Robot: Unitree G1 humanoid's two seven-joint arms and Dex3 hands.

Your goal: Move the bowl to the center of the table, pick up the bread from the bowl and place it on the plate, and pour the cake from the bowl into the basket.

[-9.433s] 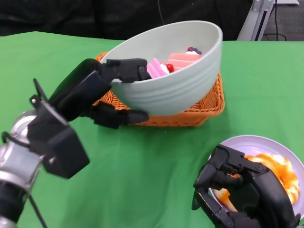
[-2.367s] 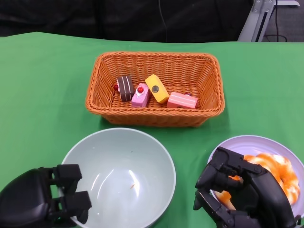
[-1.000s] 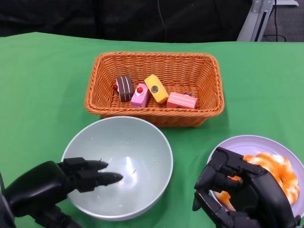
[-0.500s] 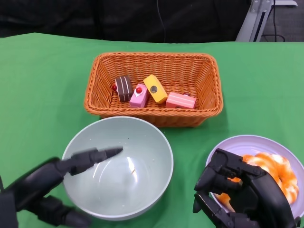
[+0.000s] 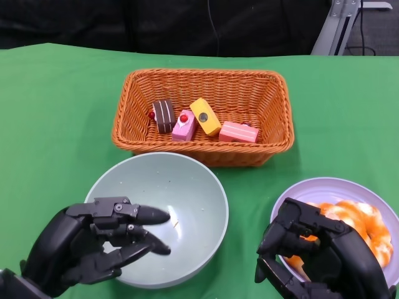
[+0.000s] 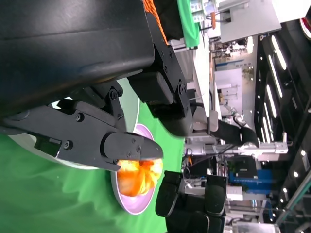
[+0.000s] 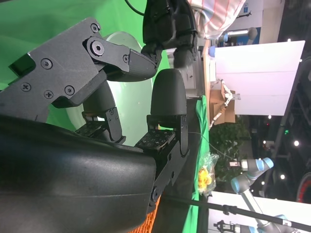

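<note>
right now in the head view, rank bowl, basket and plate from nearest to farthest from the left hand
1. Bowl: under the left hand's fingertips, front centre-left.
2. Plate: front right, beneath the right hand.
3. Basket: behind the bowl; too close to the plate to rank firmly.

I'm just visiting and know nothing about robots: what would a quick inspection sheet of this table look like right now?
Surface: green cloth covers the table.
Job's things: pale green bowl stands empty near the front; wicker basket behind it holds four small cakes; purple plate at the right carries orange bread.
Clutter: nothing seen.
Hands: left hand hangs over the bowl's near rim, fingers apart, holding nothing; right hand sits at the plate's near edge, fingers curled, with nothing seen in them.
Cables: a dark cable runs behind the table.
Surroundings: dark backdrop; a metal stand at the far right; wrist views show a lab with other equipment.
</note>
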